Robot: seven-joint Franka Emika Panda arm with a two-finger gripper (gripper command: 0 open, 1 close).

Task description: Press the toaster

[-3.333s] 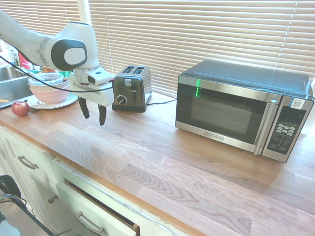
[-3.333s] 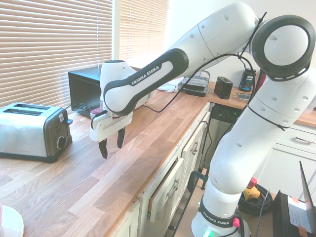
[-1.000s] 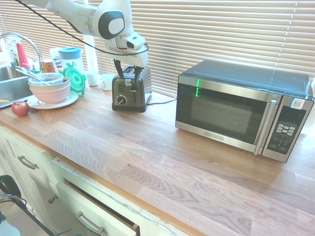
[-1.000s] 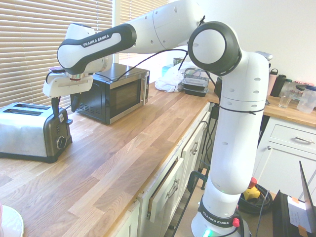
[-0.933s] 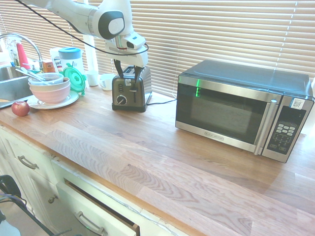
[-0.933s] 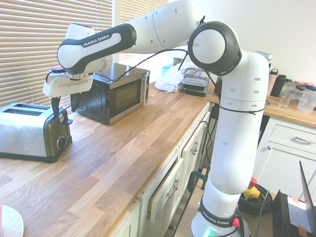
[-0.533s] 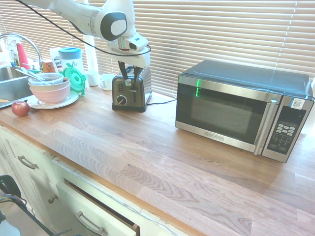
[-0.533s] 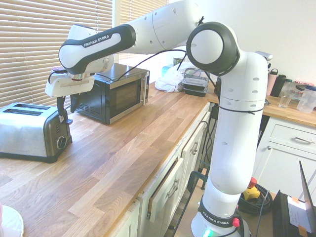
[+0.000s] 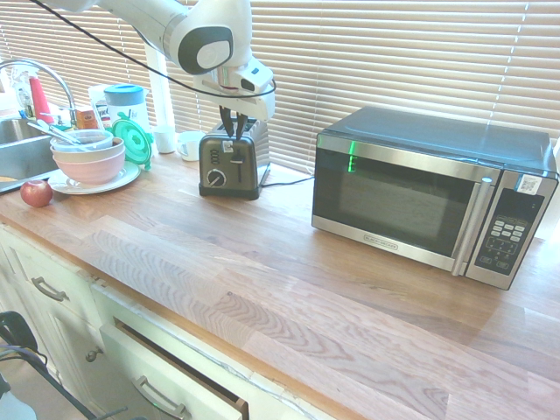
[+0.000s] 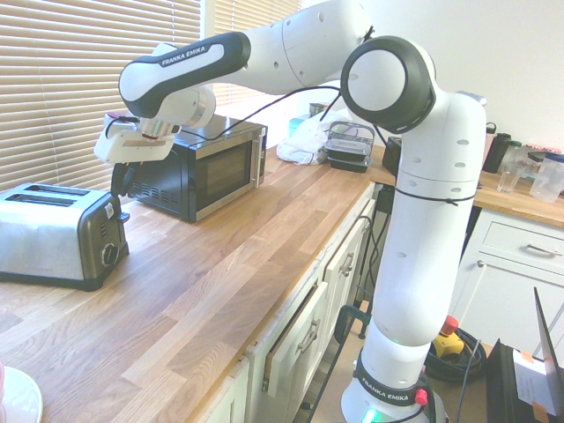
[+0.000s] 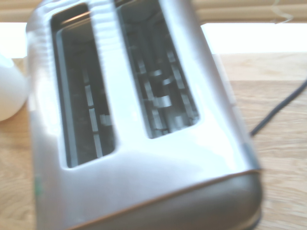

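Note:
The toaster (image 9: 229, 159), small and brushed steel with two slots, stands on the wooden counter by the blinds. Its black end panel carries a round dial and a vertical lever (image 9: 238, 164). From the other side the toaster (image 10: 53, 233) sits at the left, lever end toward the arm. My gripper (image 9: 234, 129) points down just above the toaster's lever end, fingers drawn together with nothing between them. In the second exterior view the gripper (image 10: 120, 185) hangs a little above the lever knob (image 10: 123, 217), not touching it. The wrist view looks down into the toaster (image 11: 134, 120) and its two slots.
A large steel-and-black microwave (image 9: 429, 197) stands to the right of the toaster. Stacked bowls (image 9: 87, 157) on a plate, an apple (image 9: 36, 192), a white cup (image 9: 188, 144) and a sink lie to the left. A drawer (image 9: 175, 376) under the counter stands ajar.
The gripper's fingers have come together from wide apart. It has moved up and across from over the counter beside the toaster to above the toaster's lever end.

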